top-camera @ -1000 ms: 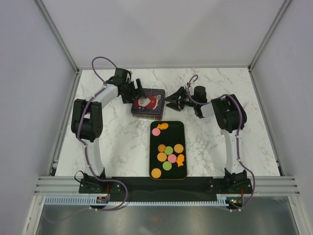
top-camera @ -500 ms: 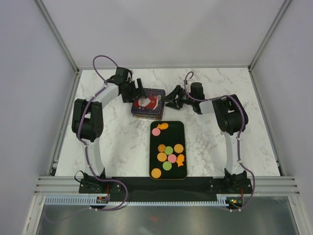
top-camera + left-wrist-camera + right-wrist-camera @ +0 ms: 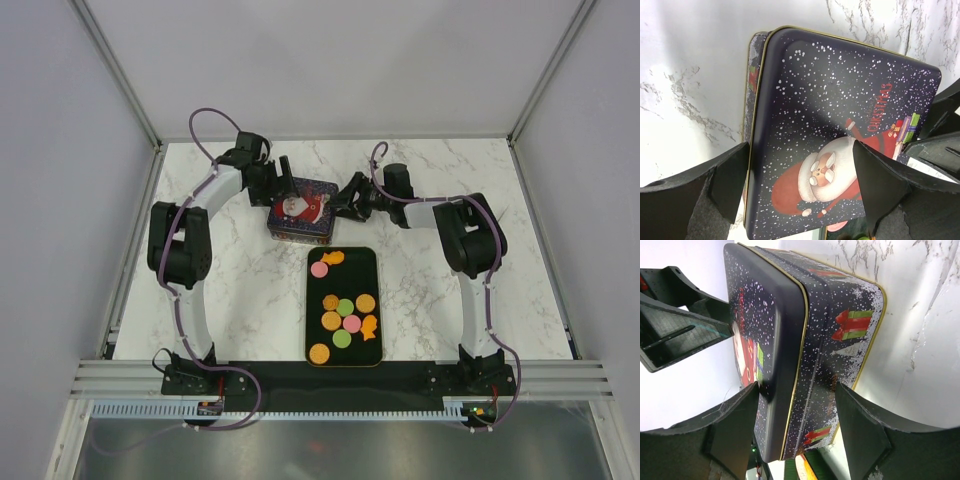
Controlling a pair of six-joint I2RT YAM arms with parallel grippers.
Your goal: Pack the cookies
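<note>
The cookies point(image 3: 343, 308), round and fish-shaped in orange, pink and green, lie on a black tray point(image 3: 372, 262) in the middle of the table. A closed dark blue Christmas tin point(image 3: 302, 212) with a Santa picture stands just behind the tray. My left gripper point(image 3: 283, 188) is open over the tin's back left. In the left wrist view its jaws point(image 3: 800, 185) stand wide over the Santa lid point(image 3: 840, 125). My right gripper point(image 3: 344, 198) is open at the tin's right side. In the right wrist view its jaws point(image 3: 797, 425) straddle the tin's side wall point(image 3: 840, 340).
The marble table is bounded by white walls at the back and sides. The two grippers are close together across the tin. The right fingers point(image 3: 940, 135) show in the left wrist view and the left gripper point(image 3: 680, 320) in the right wrist view.
My right gripper has moved left until its jaws reach the tin's right side. My left gripper has shifted slightly over the tin. The tin and cookies have not moved.
</note>
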